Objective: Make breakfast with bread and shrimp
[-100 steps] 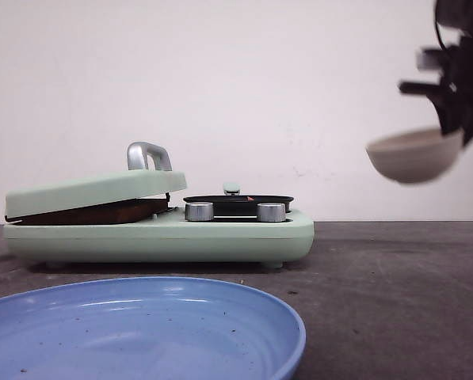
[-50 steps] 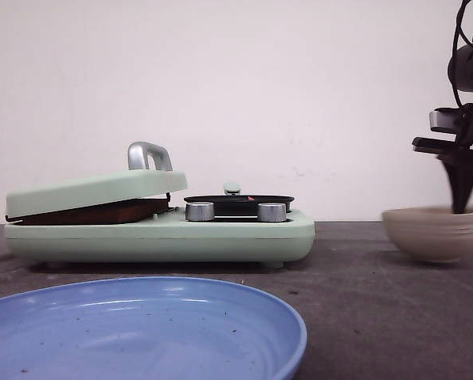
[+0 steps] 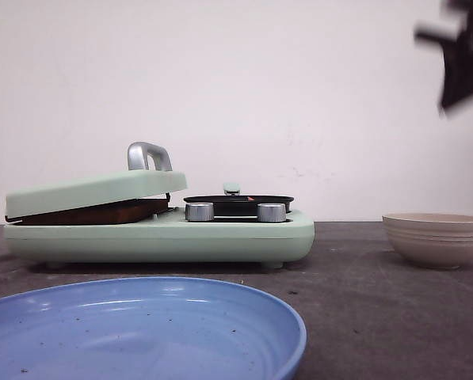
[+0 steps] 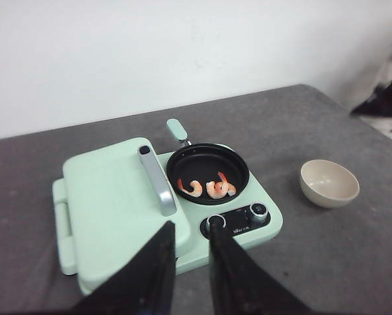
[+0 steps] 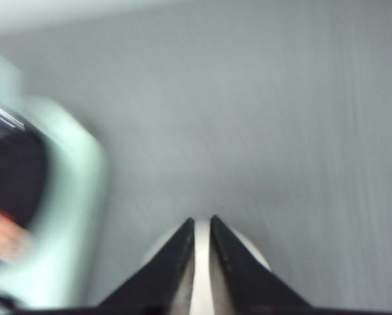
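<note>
Three shrimp (image 4: 207, 188) lie in the small black pan (image 4: 208, 172) on the right half of the green cooker (image 4: 150, 210); count them in the left wrist view, two orange curls close together and a third just beside them. They sit in a short row running across the pan, not along its handle.

One bowl (image 3: 436, 238) stands on the table (image 3: 363, 277) well to the right of the cooker, and it looks empty. One blue plate (image 3: 141, 332) lies nearest the camera, bare.

You can see only a brown edge of bread (image 3: 93, 212) under the tilted press lid (image 3: 93, 191) on the cooker's left half; how many slices are there, you cannot tell.

Your left gripper (image 4: 191, 262) hangs above the cooker's front edge, near the knobs (image 4: 236, 217), its fingers narrow with a small gap and nothing between them. The pan lies straight ahead of those fingers and the lid handle (image 4: 156, 180) a little to one side, so the left arm is the nearer one for either.

Your right gripper (image 5: 201, 249) is high above the table, blurred, fingers nearly together and holding nothing. The bowl's pale rim shows directly under its tips.

I judge the shrimp are delivered; the bread is already under the lid.
</note>
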Tool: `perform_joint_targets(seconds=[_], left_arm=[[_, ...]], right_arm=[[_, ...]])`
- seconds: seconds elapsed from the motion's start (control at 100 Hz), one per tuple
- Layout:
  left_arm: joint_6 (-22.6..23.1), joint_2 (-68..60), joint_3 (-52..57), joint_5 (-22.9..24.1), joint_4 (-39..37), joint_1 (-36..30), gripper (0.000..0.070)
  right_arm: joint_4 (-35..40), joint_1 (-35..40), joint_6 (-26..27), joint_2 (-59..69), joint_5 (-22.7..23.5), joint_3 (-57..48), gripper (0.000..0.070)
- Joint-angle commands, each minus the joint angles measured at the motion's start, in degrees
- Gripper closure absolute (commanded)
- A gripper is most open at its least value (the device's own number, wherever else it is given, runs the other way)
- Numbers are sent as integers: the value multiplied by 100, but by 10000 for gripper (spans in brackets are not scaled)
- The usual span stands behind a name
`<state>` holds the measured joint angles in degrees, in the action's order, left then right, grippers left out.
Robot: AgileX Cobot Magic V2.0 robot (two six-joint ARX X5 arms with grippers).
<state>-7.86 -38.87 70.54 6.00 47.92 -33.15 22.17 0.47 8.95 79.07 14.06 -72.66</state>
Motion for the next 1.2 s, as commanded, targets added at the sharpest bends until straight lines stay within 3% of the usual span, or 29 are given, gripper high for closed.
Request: perform_joint_targets(seconds=[0.0,0.11,0.2,0.45,1.19], left_arm=[[-402,68,-466,24,-380,-31,689],[-817,212,-1102,24,-684,-31,689],[-857,223,-1296,26,-710,-31,689],[-846,103,-1331,52,-964,-31,689],[-890,170,-1318,39,-990,-31,684]], right_arm=[[-741,136,-271,-503,-70,431,691],[-1902,284,-455,-1617,-105,1497,691],[-2258,282,-455,-2332,-188,2188,691],[-2177,284,-444,-3309,-1311,3228,691],[-2048,278,-319,-3462,-1261,3230,691]])
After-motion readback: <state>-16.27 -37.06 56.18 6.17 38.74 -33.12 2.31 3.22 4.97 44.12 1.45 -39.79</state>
